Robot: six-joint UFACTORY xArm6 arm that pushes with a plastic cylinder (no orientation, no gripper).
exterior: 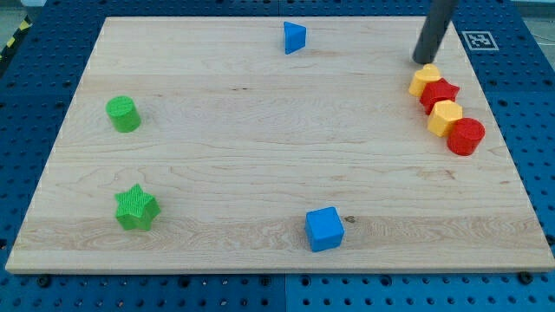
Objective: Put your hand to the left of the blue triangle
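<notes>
The blue triangle (295, 37) lies near the view's top edge of the wooden board (260, 130), a little right of centre. My tip (422, 61) touches the board at the upper right, far to the right of the blue triangle. It stands just above a yellow block (424, 79), the top one of a slanting row.
The row at the right runs down: yellow block, red star (440, 93), yellow block (446, 117), red cylinder (466, 136). A blue cube (324, 229) sits at the bottom centre. A green cylinder (123, 113) and a green star (137, 208) sit at the left.
</notes>
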